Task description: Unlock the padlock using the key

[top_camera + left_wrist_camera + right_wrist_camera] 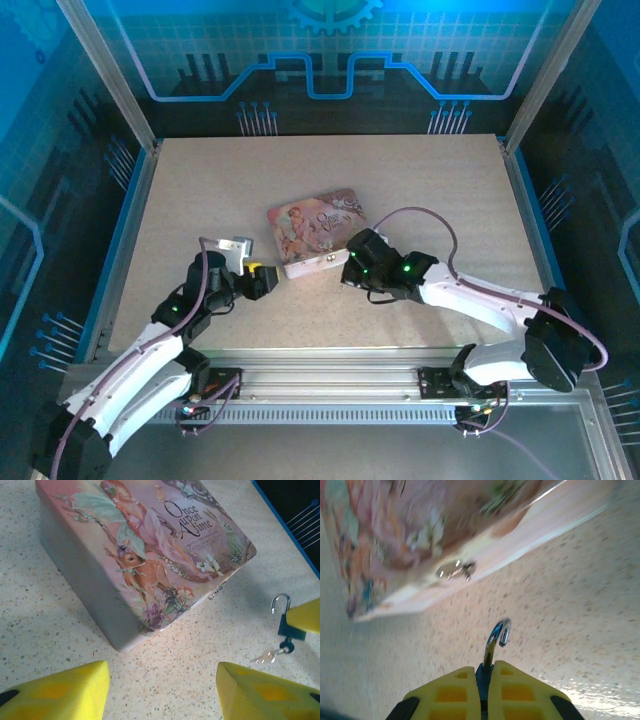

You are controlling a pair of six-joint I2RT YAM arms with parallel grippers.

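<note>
Nearest, the left gripper (163,680) hovers at the pink tin's (150,555) seven o'clock, its yellow fingers (65,692) released and spread with nothing between them. Beyond it, at the tin's five o'clock, the right gripper (484,672) is clenched on the body of the padlock (291,629), whose shackle stands up and looks swung open. The key (287,645), too small to read well, seems lodged at the padlock's six o'clock, and farthest off the tin lies flat on the speckled table (200,190).

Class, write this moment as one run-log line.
left gripper: open, facing tin | right gripper: shut on padlock | key: hanging at padlock's base | shackle: looks open
</note>
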